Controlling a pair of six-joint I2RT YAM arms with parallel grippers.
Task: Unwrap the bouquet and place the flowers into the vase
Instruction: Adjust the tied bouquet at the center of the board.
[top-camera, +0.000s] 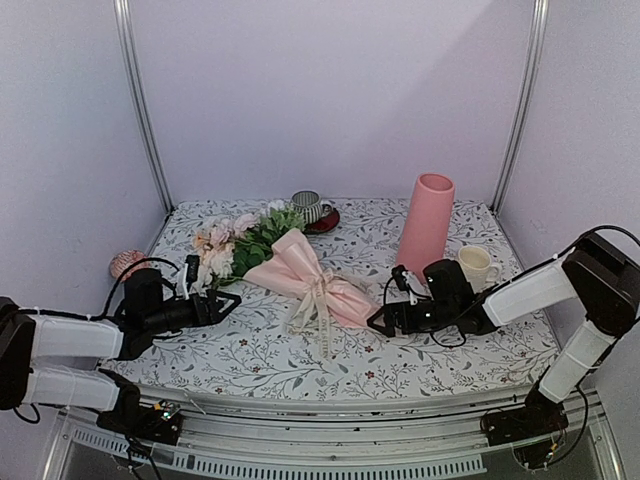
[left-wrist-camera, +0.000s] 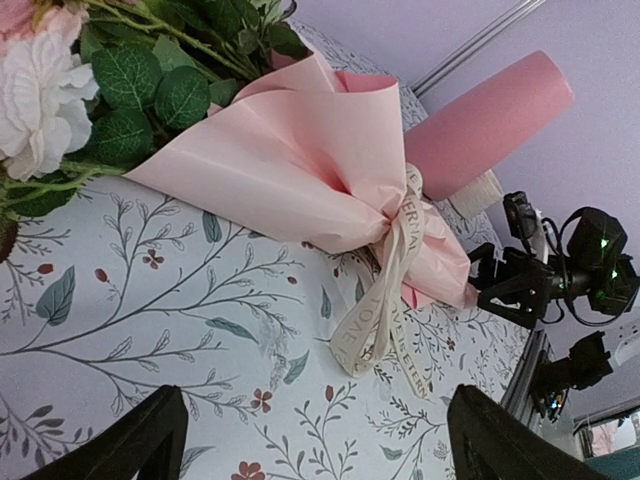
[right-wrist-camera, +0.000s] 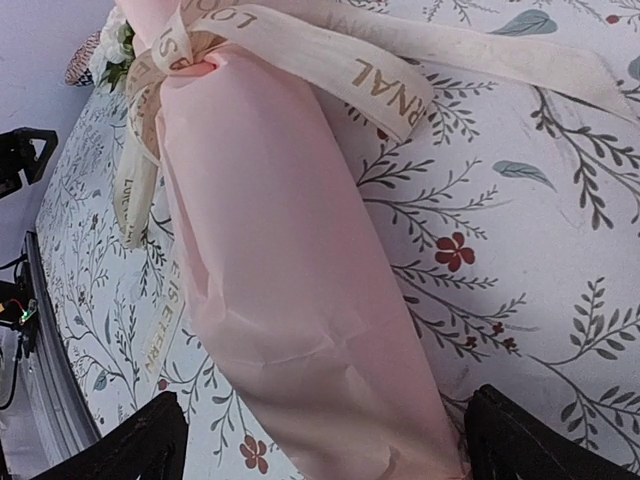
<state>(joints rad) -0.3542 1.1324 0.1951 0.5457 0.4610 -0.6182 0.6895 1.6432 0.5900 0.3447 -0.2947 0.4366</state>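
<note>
Pink-paper bouquet (top-camera: 305, 272) lies diag., flowers (top-camera: 228, 243) far-L, stem end near-R.

**Soft, even light; feeds clear**

In my overhead view the scene is bright and diffuse, with no single source I can place. Only faint shadows lie under the bouquet (top-camera: 300, 275) and beside the vase (top-camera: 426, 222), and the walls (top-camera: 330, 90) show no glare. My left wrist feed is crisp nearby and softer in the far background. In the right wrist feed, the fingertips (right-wrist-camera: 120, 445) are black silhouettes without detail.
</note>
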